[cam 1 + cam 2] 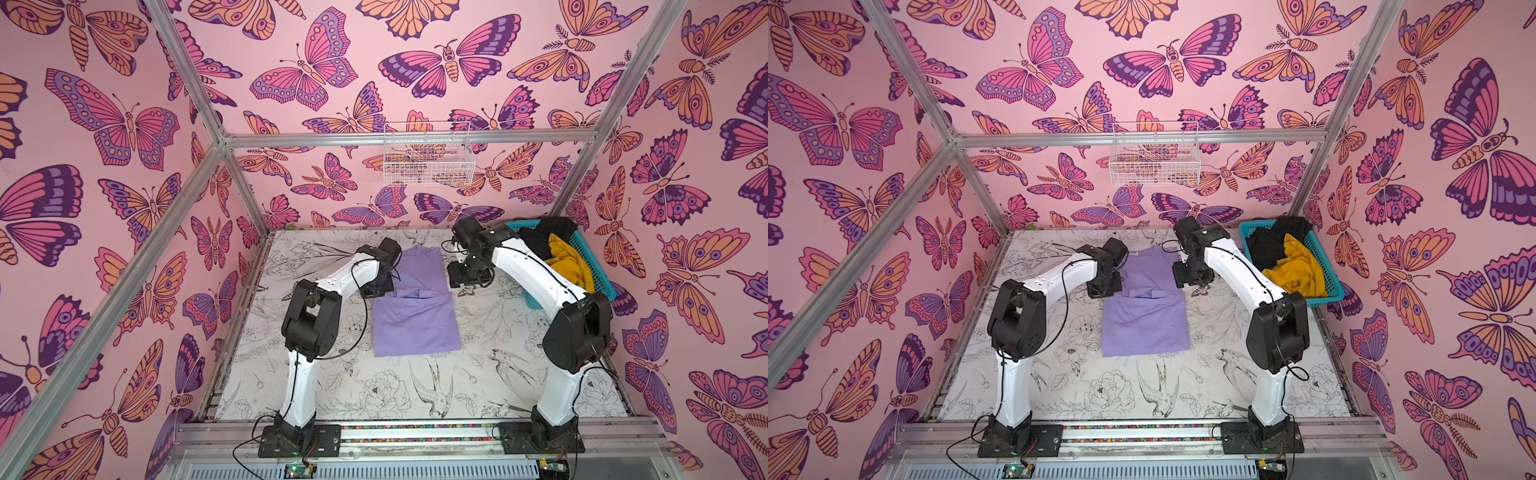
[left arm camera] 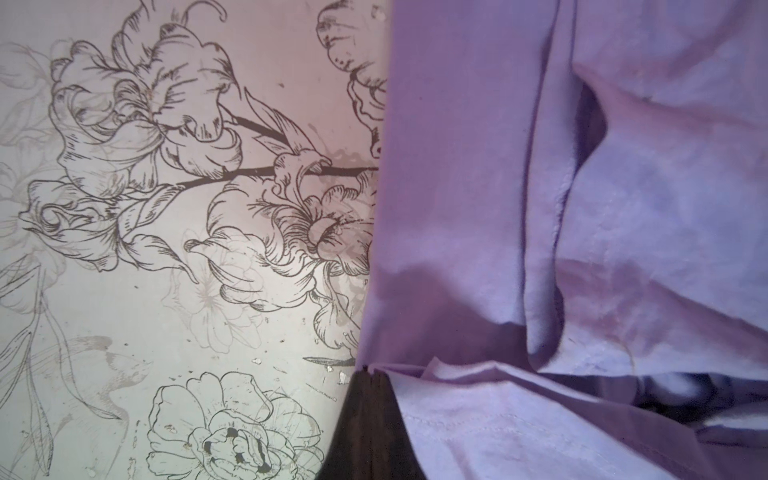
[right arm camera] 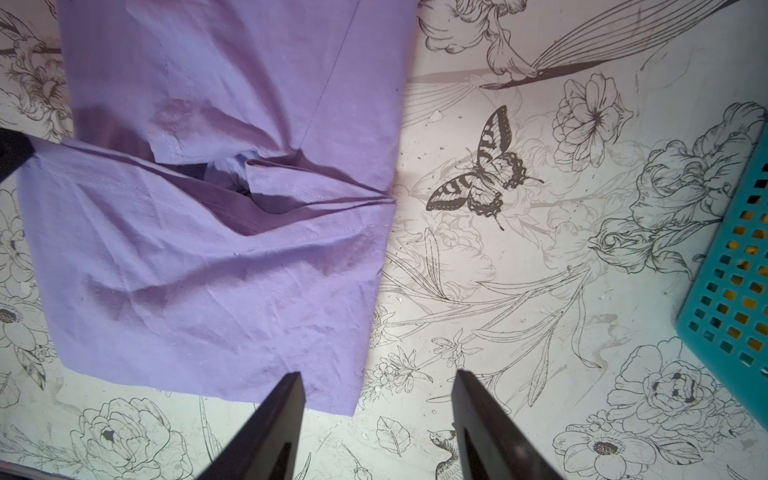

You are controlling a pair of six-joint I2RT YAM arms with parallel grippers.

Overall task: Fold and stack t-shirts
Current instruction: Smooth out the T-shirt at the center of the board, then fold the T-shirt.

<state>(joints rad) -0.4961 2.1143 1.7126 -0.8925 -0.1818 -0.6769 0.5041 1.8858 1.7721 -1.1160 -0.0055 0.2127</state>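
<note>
My left gripper [image 2: 366,382] pinches the left edge of the purple shirt [image 1: 415,307], which lies mid-frame on the table [image 1: 415,386] in both top views. My right gripper [image 3: 380,386] hangs spread just beside its right edge. The yellow shirt [image 1: 569,266] and black shirt [image 1: 544,237] sit in the basket [image 1: 598,282] at right.

Up close the lavender-purple cloth t-shirt [image 1: 415,320] is soft, matt fabric, creased, with stitched hems. The mustard-yellow cloth shirt [image 1: 1293,266] and black cloth shirt [image 1: 1266,245] look just as matt and floppy. The teal lattice basket [image 1: 1327,274] is smooth moulded plastic. The white flower-printed tabletop [image 1: 1121,395] is smooth with a faint sheen, a bit speckled and stained. The frame bars [image 1: 1059,139] are brushed silvery metal, the white arm shells [image 1: 1059,278] glossy plastic, and the wall basket [image 1: 428,166] thin white-coated wire.
</note>
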